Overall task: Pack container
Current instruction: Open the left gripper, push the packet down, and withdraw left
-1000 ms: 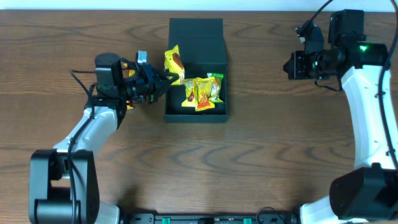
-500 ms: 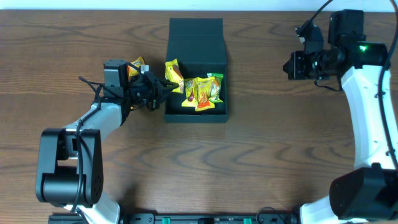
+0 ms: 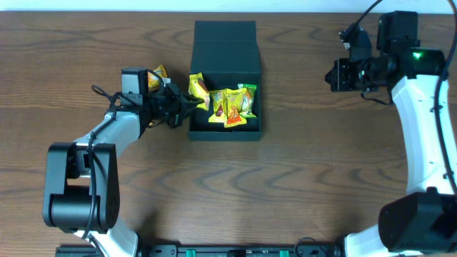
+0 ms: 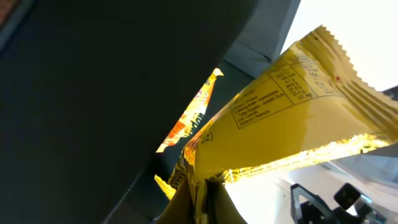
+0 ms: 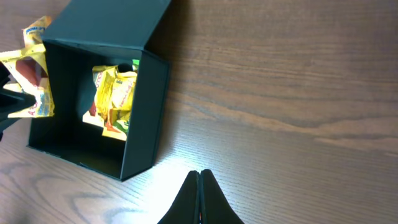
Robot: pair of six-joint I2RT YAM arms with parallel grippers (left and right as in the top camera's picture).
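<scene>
**Pack container: quick look, front of the table to the back**

Nothing but brown wood-grain table [image 3: 300,178] along the near side. Moving up, got the container [image 3: 226,132] sitting about mid-table: dark, square, matte, and wide open. Looking inside, seeing a little heap of yellow and green candy packets [image 3: 234,106] bunched toward the right half.

Then got the left gripper [image 3: 187,102] parked right at the box's left wall, pinched tight on a yellow packet [image 3: 198,89]. Holding it upright at that wall, partly over the inside. Filling about a quarter of the left wrist view too, small print facing the lens and dark box wall just beside it. Can't tell from there whether touching the wall or not.

A bit farther back and well off to the right, spotted the right gripper [image 3: 335,75]. Fingers pressed together on nothing, hanging over bare wood.

Farthest back, found the lid flap [image 3: 225,36] folded open and lying behind the box.
</scene>
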